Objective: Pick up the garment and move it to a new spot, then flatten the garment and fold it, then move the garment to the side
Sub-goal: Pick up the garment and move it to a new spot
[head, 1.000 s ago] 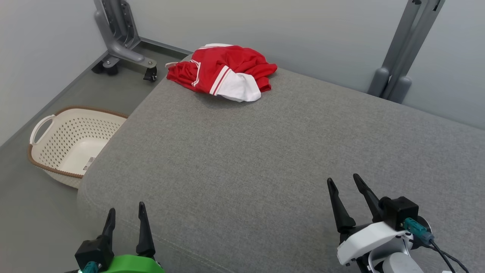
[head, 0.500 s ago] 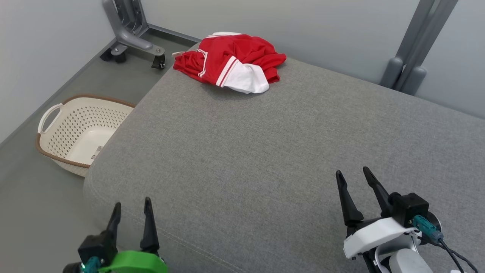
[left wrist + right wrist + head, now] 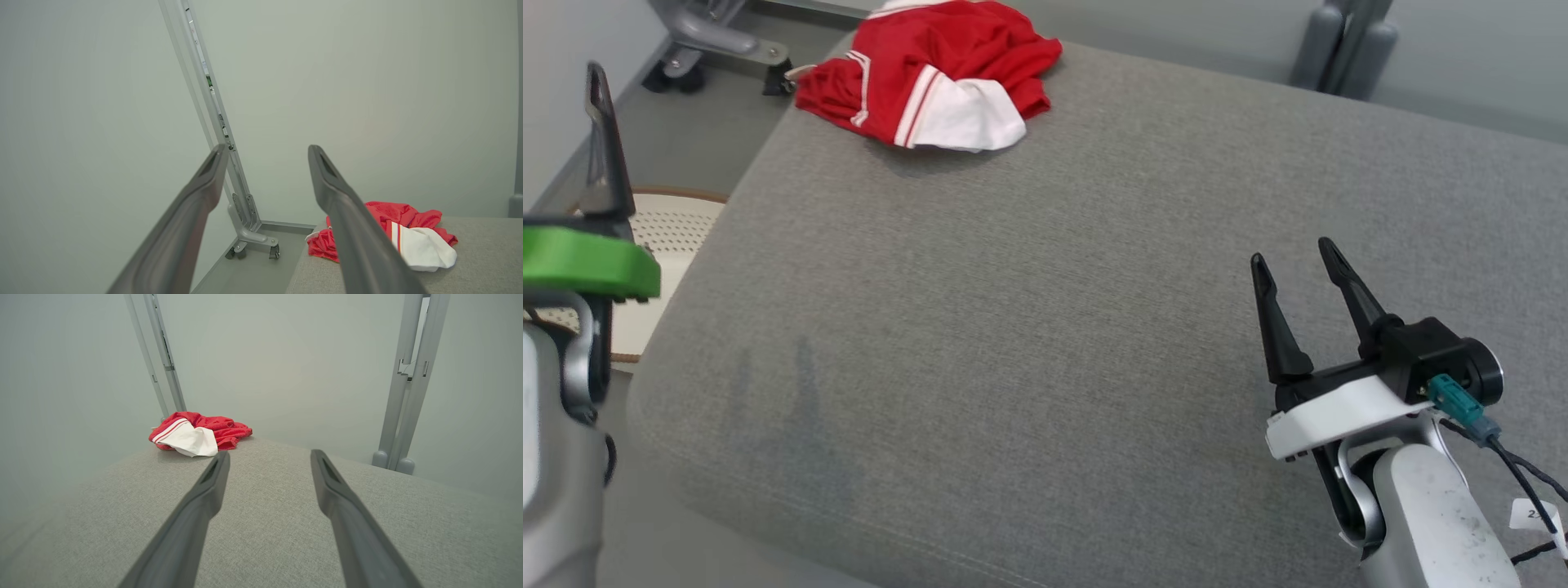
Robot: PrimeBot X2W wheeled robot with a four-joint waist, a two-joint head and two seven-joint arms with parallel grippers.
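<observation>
The garment is a crumpled red piece with white trim, lying at the far left corner of the grey cushioned surface. It also shows in the left wrist view as the garment and in the right wrist view as the garment. My left gripper is open and empty, raised off the surface's left edge, well short of the cloth; one of its fingers shows above its green mount. My right gripper hovers open and empty over the near right of the surface, far from the cloth.
A cream perforated basket stands on the floor left of the surface, partly behind my left arm. A grey metal stand on casters is beyond the garment. Two grey posts rise behind the far edge.
The head camera has shifted, so the whole scene sits further left and higher. My left gripper has risen from the lower left to the left edge. The right gripper stands higher in the picture.
</observation>
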